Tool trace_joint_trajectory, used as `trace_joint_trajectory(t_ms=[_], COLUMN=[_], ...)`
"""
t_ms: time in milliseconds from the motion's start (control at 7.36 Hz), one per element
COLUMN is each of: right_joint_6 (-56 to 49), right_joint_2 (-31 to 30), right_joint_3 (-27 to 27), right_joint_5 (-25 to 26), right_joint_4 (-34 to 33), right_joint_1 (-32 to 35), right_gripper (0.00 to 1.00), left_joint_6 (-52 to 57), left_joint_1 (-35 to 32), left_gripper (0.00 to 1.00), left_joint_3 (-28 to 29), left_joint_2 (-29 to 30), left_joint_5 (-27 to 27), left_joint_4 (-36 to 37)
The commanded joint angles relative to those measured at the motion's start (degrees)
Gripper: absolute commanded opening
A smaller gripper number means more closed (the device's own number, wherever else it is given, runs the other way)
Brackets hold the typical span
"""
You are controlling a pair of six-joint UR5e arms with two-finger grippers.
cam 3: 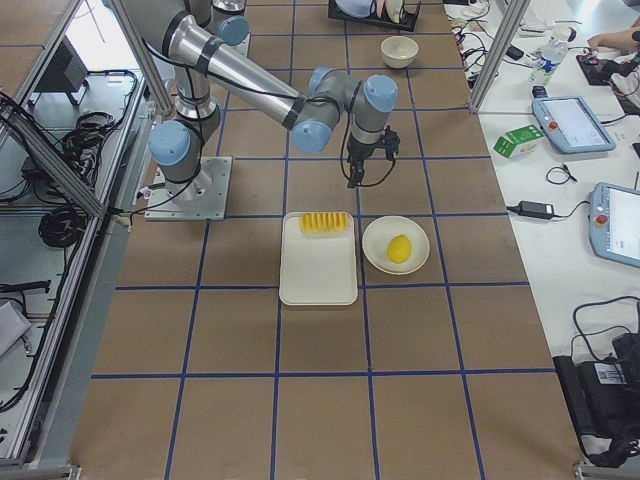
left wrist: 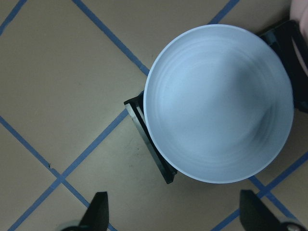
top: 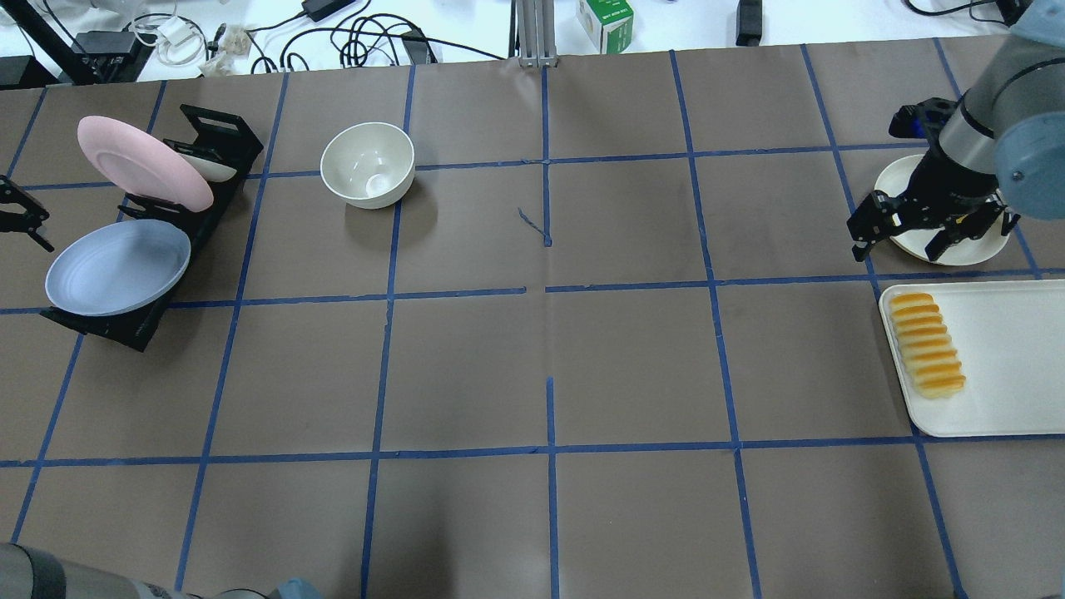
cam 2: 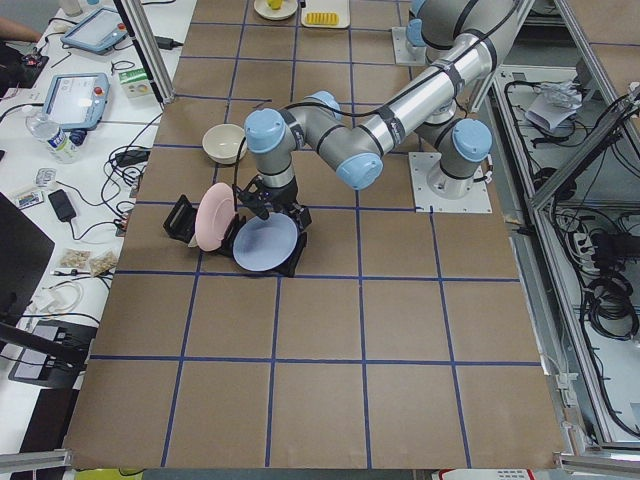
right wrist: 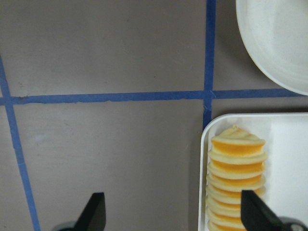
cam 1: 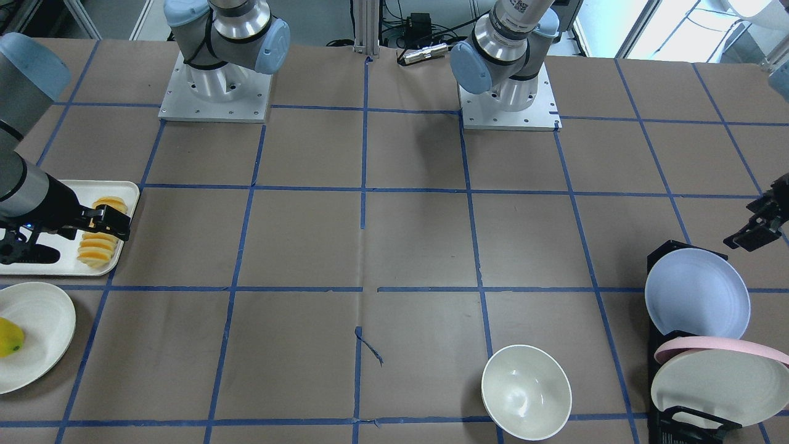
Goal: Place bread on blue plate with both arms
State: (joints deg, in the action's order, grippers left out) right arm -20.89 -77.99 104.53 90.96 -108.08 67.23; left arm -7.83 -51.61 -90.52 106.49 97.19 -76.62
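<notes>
The bread (top: 926, 343) lies along the left edge of a white tray (top: 998, 366), and also shows in the right wrist view (right wrist: 237, 178). My right gripper (top: 899, 248) is open and empty. It hovers above the table just left of the loaf, with one finger over the bread but clear of it. The blue plate (top: 118, 266) leans in the front slot of a black rack (top: 218, 133). It fills the left wrist view (left wrist: 219, 103). My left gripper (top: 29, 223) is open and empty, hovering beside and above the plate without touching it.
A pink-rimmed plate (top: 143, 162) stands in the same rack behind the blue one. An off-white bowl (top: 368, 164) sits on the table right of the rack. A cream plate (cam 1: 37, 345) holding a yellow-green fruit (cam 1: 9, 336) lies beside the tray, partly under my right arm.
</notes>
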Motion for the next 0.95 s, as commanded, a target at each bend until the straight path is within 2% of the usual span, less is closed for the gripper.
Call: trace_joint_trajectory(t_ms=[0,136,408,544,680,816], right_joint_6=[-1.9,-2.1,-6.6,-10.2,-10.7,-10.7], right_joint_2=[0.6,0.9,1.0,1.3,1.3,1.4], right_joint_3=[5.6,8.4,10.3,11.1,11.9,13.3], right_joint_5=[-0.1,0.3,3.4,3.6,3.7,3.6], right_joint_4=[-7.0,-10.5,-11.5,-11.8,-12.6,-13.6], right_joint_1=[-2.5,-2.6,-6.5,-8.5,-9.0,-9.5], right_gripper=[1.0,1.0,1.0,1.0,1.0,1.0], left_joint_6=[0.2,0.3,0.1,0.2,0.5,0.5], left_joint_1=[1.8,2.3,2.3,2.3,2.4,3.7], left_gripper=[0.86,0.79,0.79,0.79,0.78,0.66], left_joint_3=[-0.1,-0.1,1.3,1.3,1.5,1.8], left_joint_2=[2.6,3.9,6.2,8.0,9.5,10.7], left_joint_5=[0.2,0.1,0.1,-0.2,-0.4,-0.8], left_joint_4=[0.0,0.0,1.8,7.7,10.7,10.7])
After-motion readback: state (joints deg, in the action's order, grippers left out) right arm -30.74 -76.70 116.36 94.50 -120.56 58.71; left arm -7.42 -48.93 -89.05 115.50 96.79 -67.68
